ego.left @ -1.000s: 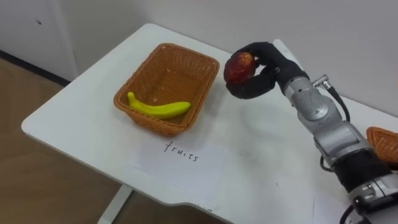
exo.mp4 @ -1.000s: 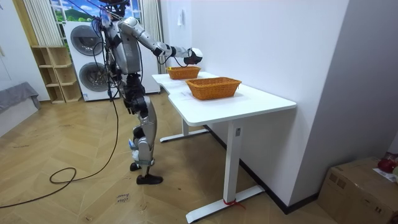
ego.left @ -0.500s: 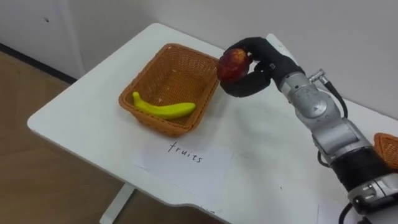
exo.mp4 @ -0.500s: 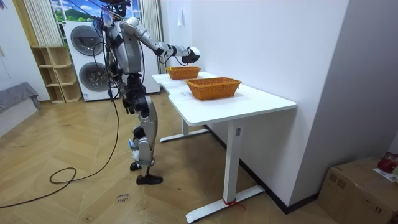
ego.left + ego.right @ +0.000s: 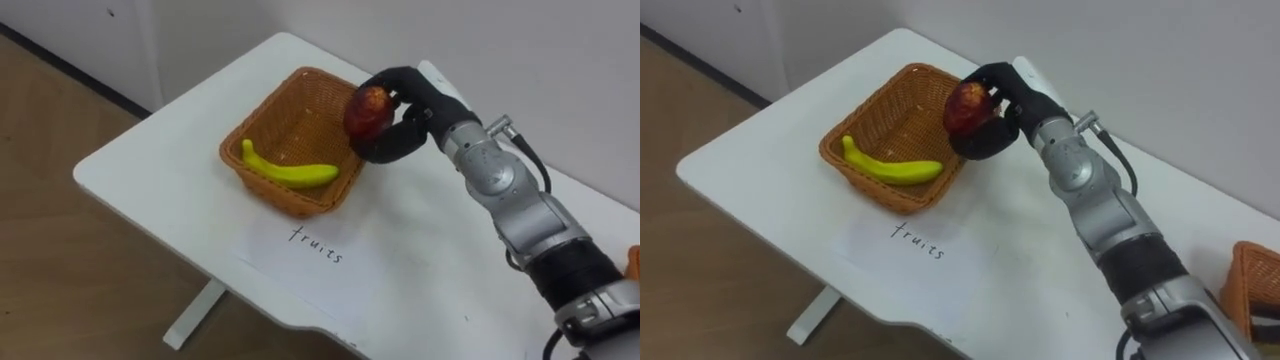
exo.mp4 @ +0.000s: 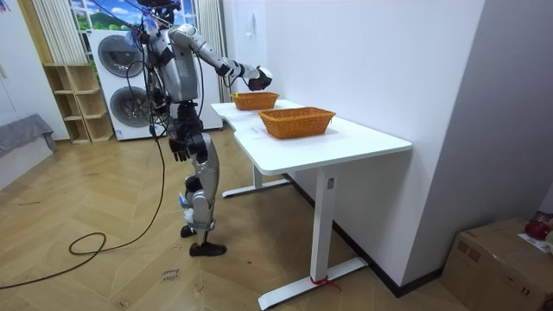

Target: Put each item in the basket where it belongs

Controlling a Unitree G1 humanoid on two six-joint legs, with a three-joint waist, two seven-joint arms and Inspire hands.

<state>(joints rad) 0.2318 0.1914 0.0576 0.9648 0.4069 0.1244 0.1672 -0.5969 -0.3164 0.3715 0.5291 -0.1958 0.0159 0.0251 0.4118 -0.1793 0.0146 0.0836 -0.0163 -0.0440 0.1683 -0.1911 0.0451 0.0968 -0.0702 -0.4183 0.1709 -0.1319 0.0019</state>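
Right hand (image 5: 405, 128) has carried the apple (image 5: 367, 108) from beside the fruit basket (image 5: 262, 135) to above its right rim, fingers curled round it. One banana (image 5: 290, 173) lies inside. Second basket (image 5: 1254, 272): contents hidden. Left hand (image 6: 179, 149) hangs by the hip. Judgement: apple must still move left over the basket before release; office supplies unaccounted for.

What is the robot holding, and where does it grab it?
A red apple, in its right hand. The fingers curl round it from top and bottom, with the palm clear of its side.
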